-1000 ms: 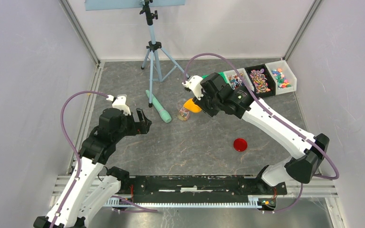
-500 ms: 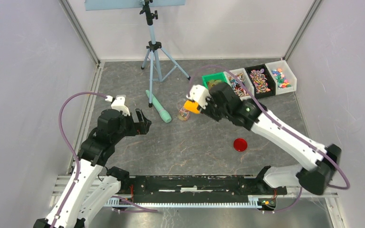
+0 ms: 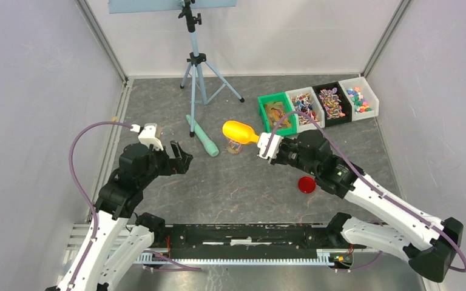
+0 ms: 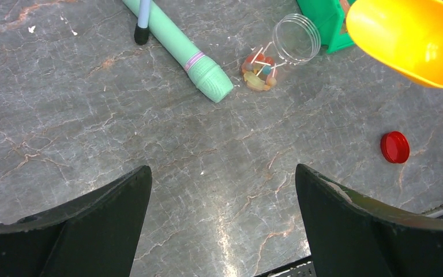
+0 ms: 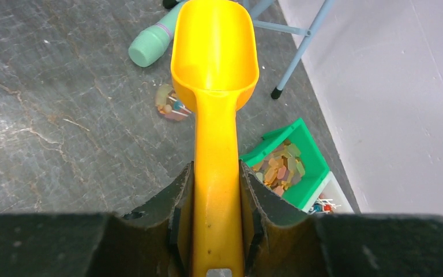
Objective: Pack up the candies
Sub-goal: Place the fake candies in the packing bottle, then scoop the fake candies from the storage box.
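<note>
Right pincer (image 5: 217, 176) apparently tight around scoop (image 5: 214, 52)

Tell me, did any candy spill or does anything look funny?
Nothing looks spilled: the candies sit inside the open jar. One stray thing is the red lid, lying alone on the table away from the jar. The orange scoop in the right gripper looks empty.

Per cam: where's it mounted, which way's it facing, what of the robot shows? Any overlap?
Top external: above and behind, facing down at the table; left arm, right arm show.
Left wrist: looks down past open left gripper at jar, red lid.
Right wrist: looks along the orange scoop clamped in the right gripper.
Shared: jar and orange scoop, all three.
</note>
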Available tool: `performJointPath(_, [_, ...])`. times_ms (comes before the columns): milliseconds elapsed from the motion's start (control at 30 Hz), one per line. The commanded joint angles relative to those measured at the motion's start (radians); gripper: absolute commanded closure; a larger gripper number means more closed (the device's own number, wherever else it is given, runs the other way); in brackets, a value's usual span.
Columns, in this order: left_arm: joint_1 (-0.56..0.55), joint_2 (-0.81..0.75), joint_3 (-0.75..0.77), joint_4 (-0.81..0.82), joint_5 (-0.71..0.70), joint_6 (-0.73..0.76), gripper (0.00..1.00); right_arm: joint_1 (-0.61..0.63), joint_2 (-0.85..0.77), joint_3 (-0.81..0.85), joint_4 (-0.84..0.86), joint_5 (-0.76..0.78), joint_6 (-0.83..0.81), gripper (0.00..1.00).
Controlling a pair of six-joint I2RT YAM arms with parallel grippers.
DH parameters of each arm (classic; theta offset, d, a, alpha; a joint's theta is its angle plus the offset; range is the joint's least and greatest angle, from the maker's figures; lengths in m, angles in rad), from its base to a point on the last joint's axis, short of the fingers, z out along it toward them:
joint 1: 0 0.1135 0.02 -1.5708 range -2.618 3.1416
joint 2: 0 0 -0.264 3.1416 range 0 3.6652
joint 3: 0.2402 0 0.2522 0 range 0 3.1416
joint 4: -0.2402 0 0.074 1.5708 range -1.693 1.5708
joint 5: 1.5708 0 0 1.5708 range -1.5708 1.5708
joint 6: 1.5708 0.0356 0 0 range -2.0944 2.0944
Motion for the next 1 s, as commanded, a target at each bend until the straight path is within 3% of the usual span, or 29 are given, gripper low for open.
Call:
performJointPath(0, [-0.005,-0.011,0.021,0.004,0.028,0.017,0.00,0.003,0.003,0.029,0.144,0.082,-0.003,1.00])
performJointPath(167, [-0.005,-0.017,-0.007,0.001,0.024,0.013,0.00,-0.032,0.106,0.116,0.112,0.196,-0.001,1.00])
performJointPath(333, [-0.006,-0.055,-0.032,0.020,0.038,0.016,0.00,-0.203,0.217,0.258,0.009,0.247,0.120,1.00])
performJointPath(500, [-0.008,-0.085,-0.044,0.023,0.029,0.009,0.00,-0.387,0.357,0.481,-0.280,0.226,0.255,1.00])
performJointPath(667, [-0.012,-0.087,-0.049,0.026,0.032,0.008,0.00,-0.473,0.482,0.678,-0.522,0.265,0.286,1.00])
performJointPath(967, [-0.012,-0.062,-0.054,0.037,0.059,0.014,0.00,-0.551,0.611,0.728,-0.672,0.315,0.290,1.00])
